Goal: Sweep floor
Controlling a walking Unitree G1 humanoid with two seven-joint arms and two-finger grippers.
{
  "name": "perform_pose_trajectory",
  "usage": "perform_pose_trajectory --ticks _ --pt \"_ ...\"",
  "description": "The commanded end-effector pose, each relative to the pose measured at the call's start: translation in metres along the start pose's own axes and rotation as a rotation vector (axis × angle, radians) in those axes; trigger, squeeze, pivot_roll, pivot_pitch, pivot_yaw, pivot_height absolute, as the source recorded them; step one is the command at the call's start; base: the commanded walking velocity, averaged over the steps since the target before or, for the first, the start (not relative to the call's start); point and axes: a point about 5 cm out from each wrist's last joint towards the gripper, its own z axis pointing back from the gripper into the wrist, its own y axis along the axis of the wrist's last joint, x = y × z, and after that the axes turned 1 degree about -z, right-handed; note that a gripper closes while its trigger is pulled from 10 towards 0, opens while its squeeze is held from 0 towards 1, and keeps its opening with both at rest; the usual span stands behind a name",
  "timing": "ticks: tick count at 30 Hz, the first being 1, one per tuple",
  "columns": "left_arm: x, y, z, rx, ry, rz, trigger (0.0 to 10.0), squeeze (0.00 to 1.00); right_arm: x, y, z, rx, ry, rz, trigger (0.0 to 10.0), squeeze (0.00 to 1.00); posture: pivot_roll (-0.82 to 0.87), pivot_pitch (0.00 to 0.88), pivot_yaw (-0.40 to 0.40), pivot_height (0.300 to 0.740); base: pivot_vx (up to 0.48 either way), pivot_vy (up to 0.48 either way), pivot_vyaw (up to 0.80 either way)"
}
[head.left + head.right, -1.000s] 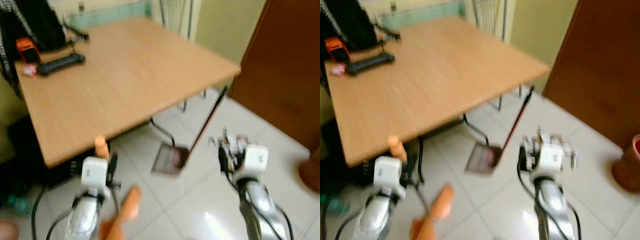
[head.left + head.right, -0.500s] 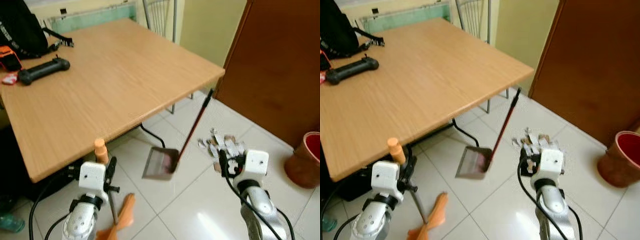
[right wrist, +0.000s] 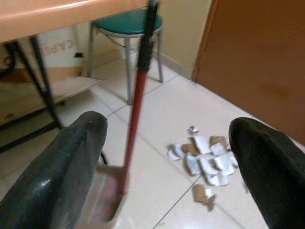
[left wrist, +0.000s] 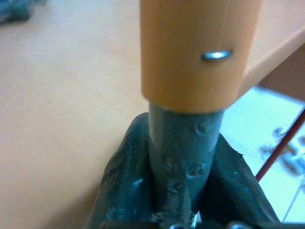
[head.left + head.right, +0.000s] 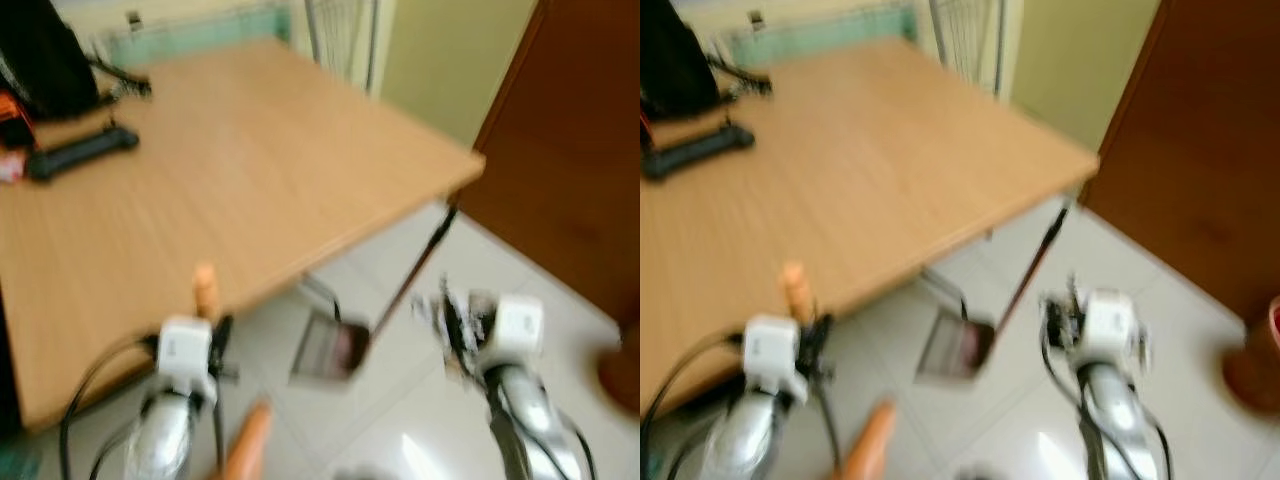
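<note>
Head views are blurred. Your left gripper has its jaws clenched on the broom, on the grey shaft just under the orange cap, near the desk edge. Right gripper hangs with jaws released over the floor. Dustpan with its red handle stands between the arms. Paper scraps lie on the tiles right of it.

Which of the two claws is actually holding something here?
The left claw: its fingers are clamped around the broom handle. The right claw is open, empty, facing the paper scraps on the floor.
</note>
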Motion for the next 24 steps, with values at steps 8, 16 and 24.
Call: perform_pose_trajectory --ticks 8,16,24 --pt "-0.0065 0.002 0.003 0.007 0.01 -0.02 10.0 0.0 -0.006 0.0001 0.0039 0.009 0.011 -0.012 10.0 0.0 0.08 0.117 -0.016 0.74 0.178 0.0 -0.35" --pt "-0.0105 -0.0004 0.0088 -0.006 0.013 -0.034 10.0 0.0 -0.0068 -0.0014 0.0027 0.005 0.013 -0.012 10.0 0.0 0.1 0.113 -0.018 0.74 0.0 0.0 0.0" --pt "-0.0133 0.0066 0.0064 0.023 0.032 -0.032 10.0 0.0 -0.0076 -0.0002 0.0017 0.009 0.017 -0.015 10.0 0.0 0.1 0.111 -0.017 0.74 0.0 0.0 0.0"
